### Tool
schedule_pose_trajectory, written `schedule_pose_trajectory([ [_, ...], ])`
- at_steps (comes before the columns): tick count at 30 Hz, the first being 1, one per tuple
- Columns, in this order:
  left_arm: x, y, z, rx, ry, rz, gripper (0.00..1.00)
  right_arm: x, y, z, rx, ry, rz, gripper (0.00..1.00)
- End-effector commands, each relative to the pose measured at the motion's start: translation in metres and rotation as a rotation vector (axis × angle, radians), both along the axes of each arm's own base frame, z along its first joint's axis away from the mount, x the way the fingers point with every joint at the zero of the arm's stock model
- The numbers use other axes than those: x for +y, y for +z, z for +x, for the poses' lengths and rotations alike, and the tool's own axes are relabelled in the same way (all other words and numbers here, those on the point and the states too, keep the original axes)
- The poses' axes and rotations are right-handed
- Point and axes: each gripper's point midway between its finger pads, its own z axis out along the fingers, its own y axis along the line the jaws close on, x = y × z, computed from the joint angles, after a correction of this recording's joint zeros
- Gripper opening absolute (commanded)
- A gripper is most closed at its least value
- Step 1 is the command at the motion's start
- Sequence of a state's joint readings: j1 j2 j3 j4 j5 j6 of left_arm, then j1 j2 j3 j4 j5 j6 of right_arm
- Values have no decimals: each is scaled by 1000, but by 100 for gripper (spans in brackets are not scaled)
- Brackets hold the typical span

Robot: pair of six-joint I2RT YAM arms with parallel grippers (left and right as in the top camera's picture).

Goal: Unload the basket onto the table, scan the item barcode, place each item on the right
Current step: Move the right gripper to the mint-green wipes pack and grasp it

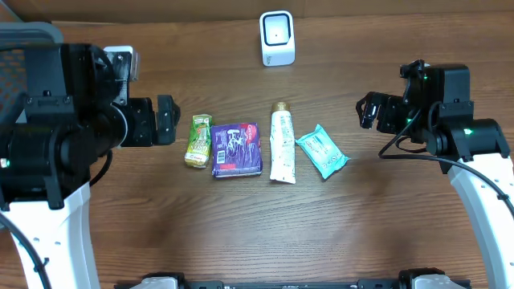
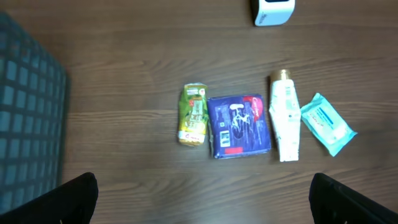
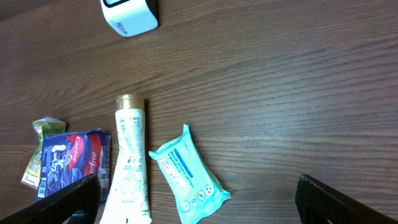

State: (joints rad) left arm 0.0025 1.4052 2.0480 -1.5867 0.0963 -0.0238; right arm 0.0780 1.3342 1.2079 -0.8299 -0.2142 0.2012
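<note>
Okay, you're hovering with the left gripper (image 1: pixel 169 119) and right gripper (image 1: pixel 368 111) spread wide, gripping nothing. The row of items (image 1: pixel 237 149) is lying unpicked, so the scanner (image 1: pixel 277 38) is sitting unused.

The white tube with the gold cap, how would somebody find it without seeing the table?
On the wooden table, a white scanner stands at the far side, with a row of four items before it. The white tube lies between the purple packet and the teal wipes pack. It alone is long, thin and white, with a gold cap pointing toward the scanner.
</note>
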Motion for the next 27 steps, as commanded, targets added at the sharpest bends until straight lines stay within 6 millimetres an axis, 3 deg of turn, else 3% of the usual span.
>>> schedule_pose_trajectory([
  [1,6,5,-3,-23,-4,40,100,4,13,6,-37,7,34,100],
  [6,6,1,6,-13,-4,40,99,14,12,6,-56,81,-4,100],
  [15,6,-15,23,44,-5,38,100,59,-9,-2,-77,184,-349,99],
  [20,6,-24,30,75,-5,38,100,93,-38,-9,-24,309,-508,98],
  [24,7,-31,36,97,-6,38,100,113,-66,-15,31,374,-654,84],
  [27,7,-33,37,105,-6,38,100,123,-76,-20,53,410,-643,80],
])
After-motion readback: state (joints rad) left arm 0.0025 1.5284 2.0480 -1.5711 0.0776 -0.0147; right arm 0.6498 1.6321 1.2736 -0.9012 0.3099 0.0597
